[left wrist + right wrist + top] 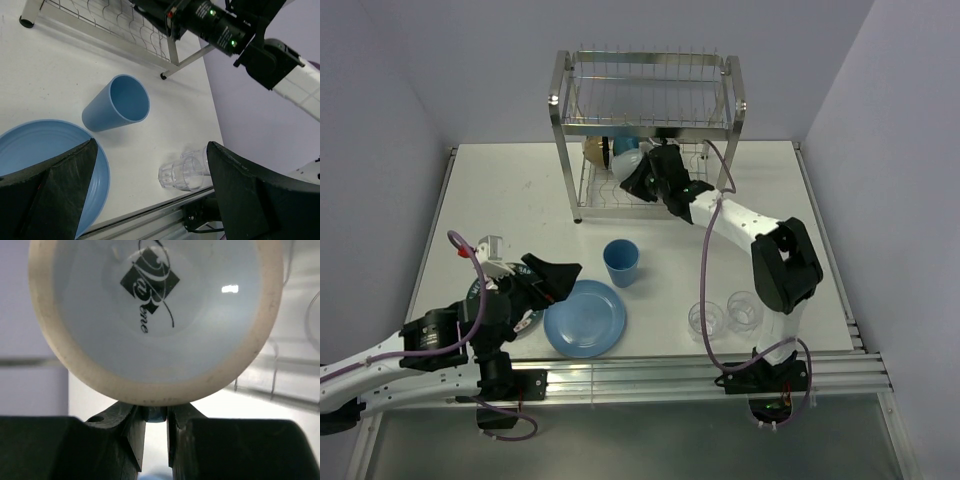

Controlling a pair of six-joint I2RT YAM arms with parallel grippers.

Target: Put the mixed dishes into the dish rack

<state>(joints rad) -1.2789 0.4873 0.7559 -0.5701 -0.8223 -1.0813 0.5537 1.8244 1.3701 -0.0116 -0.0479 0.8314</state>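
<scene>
Just above my right pincer (156, 426), whose fingers are matt black plastic, the pale blue ceramic mug (155, 315) shows a glossy glazed base with a black printed mark and a rough, unglazed cream foot ring. Ahead of my left pincer (151, 147), its black pads (65, 185) dull and grained, the blue plastic tumbler (117, 107) looks matt. The round blue plate (30, 145) is smooth and softly shiny, the two clear glasses (182, 172) glint, and the tall steel wire dish rack (557, 130) is polished.
</scene>
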